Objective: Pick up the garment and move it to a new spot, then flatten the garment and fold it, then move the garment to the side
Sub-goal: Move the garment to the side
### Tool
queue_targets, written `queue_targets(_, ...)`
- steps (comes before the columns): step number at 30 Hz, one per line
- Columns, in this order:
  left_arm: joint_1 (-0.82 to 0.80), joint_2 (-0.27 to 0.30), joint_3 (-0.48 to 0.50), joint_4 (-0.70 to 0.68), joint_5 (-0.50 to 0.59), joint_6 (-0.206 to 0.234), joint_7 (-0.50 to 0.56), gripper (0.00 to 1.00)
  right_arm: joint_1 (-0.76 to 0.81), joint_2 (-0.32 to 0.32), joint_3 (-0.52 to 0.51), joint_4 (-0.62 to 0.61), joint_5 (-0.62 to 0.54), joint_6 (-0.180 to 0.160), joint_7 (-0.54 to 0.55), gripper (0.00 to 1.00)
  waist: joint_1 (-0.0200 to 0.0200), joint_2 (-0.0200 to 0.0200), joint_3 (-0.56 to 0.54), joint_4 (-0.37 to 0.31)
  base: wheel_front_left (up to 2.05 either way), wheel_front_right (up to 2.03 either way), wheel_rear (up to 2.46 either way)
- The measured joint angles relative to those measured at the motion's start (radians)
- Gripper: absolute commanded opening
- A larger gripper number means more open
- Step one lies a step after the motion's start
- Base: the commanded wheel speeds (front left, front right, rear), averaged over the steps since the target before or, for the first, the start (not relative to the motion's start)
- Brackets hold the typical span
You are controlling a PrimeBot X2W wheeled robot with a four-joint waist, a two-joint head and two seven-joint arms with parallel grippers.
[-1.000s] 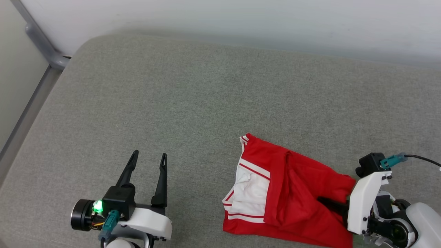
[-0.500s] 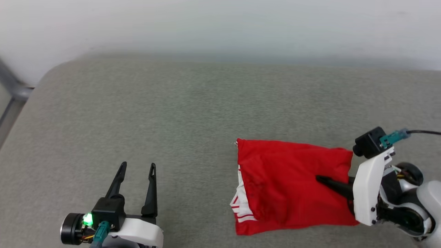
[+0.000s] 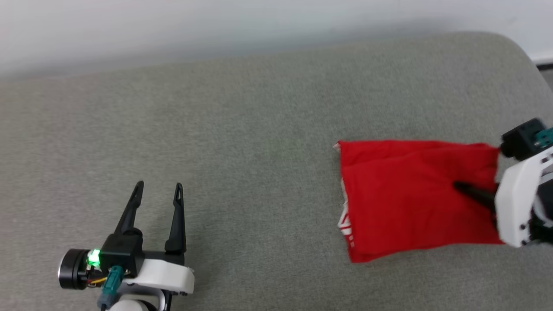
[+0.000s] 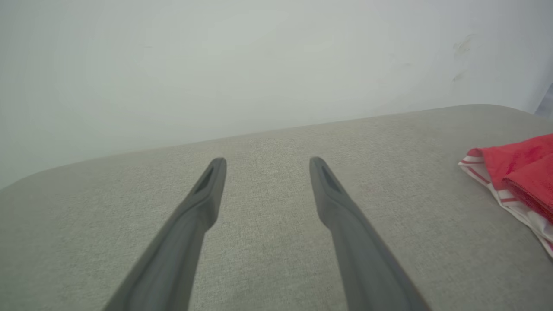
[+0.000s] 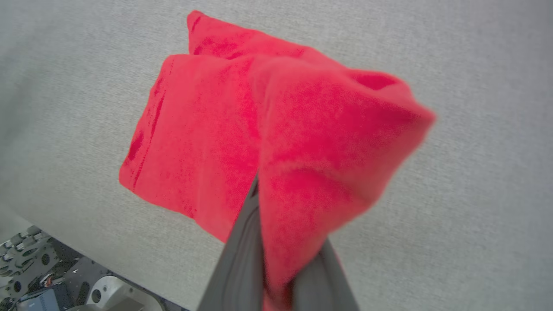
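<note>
Well, the shirt (image 3: 402,194) looks folded; my right pincer (image 3: 460,186) pinches it for the last move aside, left pincer (image 3: 159,185) open, empty.

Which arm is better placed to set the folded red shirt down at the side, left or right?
Right. The right gripper is shut on the garment near the right end of the cushion; the left gripper stands open over bare cushion, well apart from it.
</note>
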Motion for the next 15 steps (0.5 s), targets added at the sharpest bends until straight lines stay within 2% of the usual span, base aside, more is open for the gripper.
queue_targets(7,-0.055,0.025,0.002,-0.038,0.010,-0.009,0.000,1.00,-0.077,-0.074,-0.073,0.120,-0.077,0.000,-0.015,0.00,0.0000,0.0000,0.106,-0.029,0.00,0.00,0.00)
queue_targets(11,-0.079,0.033,0.004,-0.055,0.012,-0.009,0.000,1.00,-0.121,-0.094,-0.103,0.192,-0.117,0.000,-0.018,0.00,0.0001,0.0000,0.156,-0.029,0.00,0.00,0.00)
queue_targets(15,-0.111,0.040,-0.004,-0.069,0.018,-0.017,0.000,1.00,-0.178,-0.122,-0.137,0.278,-0.212,0.001,-0.032,0.00,0.0001,0.0000,0.219,-0.020,0.00,0.00,0.00)
